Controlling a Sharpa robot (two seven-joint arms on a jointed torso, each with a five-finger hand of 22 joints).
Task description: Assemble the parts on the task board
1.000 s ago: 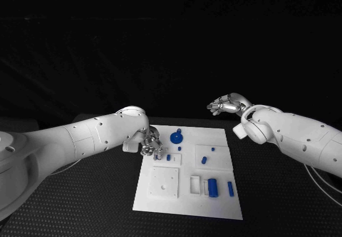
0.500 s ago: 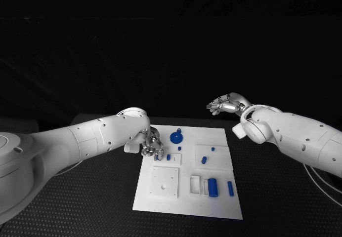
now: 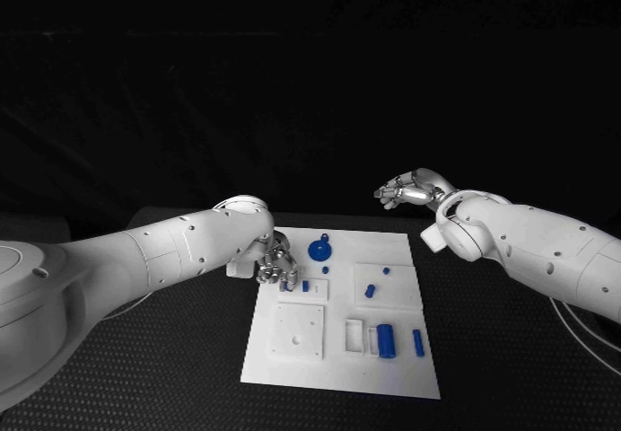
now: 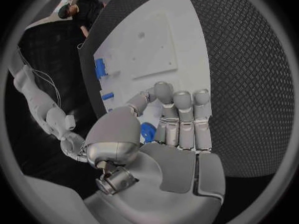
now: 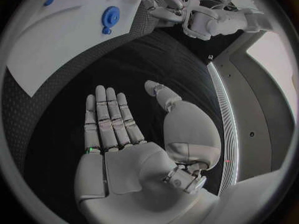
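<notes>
Small blue part (image 4: 147, 131) pinched by left hand (image 3: 272, 263) fingers (image 4: 184, 115) over task board (image 3: 389, 377) far-left edge; its long axis hidden. Right hand (image 3: 412, 191) beyond board, fingers straight, together, holding nothing.

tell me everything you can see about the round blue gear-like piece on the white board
The round blue piece is a flat disc with a toothed rim and a raised hub, plastic by the look of it. It lies flat near the far edge of the white board, with a small blue knob beside it in the right wrist view. Nothing touches it: the left hand is next to it at the board's left edge, and the right hand is raised beyond the board.
</notes>
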